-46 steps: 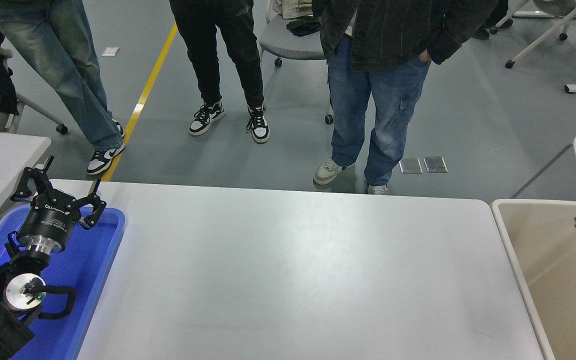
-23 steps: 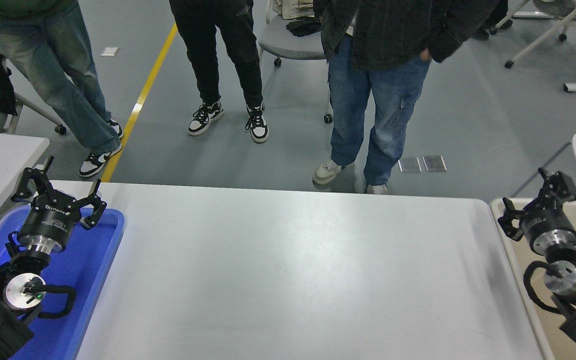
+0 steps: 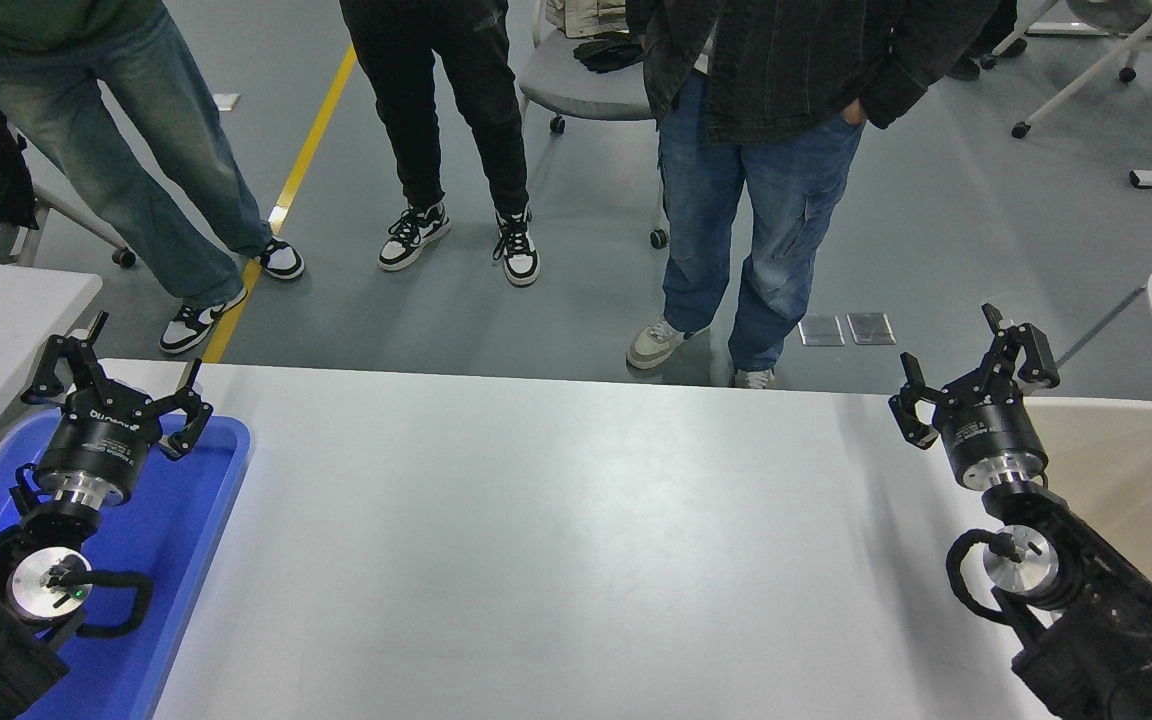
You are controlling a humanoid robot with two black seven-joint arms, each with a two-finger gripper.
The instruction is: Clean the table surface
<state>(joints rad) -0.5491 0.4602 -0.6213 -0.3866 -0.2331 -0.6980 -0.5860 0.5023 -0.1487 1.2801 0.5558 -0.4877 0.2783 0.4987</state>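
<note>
The black right gripper (image 3: pixel 971 372), fingers spread and empty, has swung in from the beige rectangular bin (image 3: pixel 1126 450) beside it. It now hangs over the matte white table surface (image 3: pixel 556 540); three people stand beyond.

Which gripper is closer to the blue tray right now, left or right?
Left. The left gripper hangs open over the blue tray at the table's left end, while the right gripper, also open, is at the far right end beside the beige bin.

Three people (image 3: pixel 756 150) at the far side are cut off above the waist by the top edge. The beige bin (image 3: pixel 1126 440) is partly hidden behind the right arm (image 3: pixel 1066 590). The blue tray (image 3: pixel 176 540) runs off the near left edge, partly covered by the left arm (image 3: pixel 26 590).
</note>
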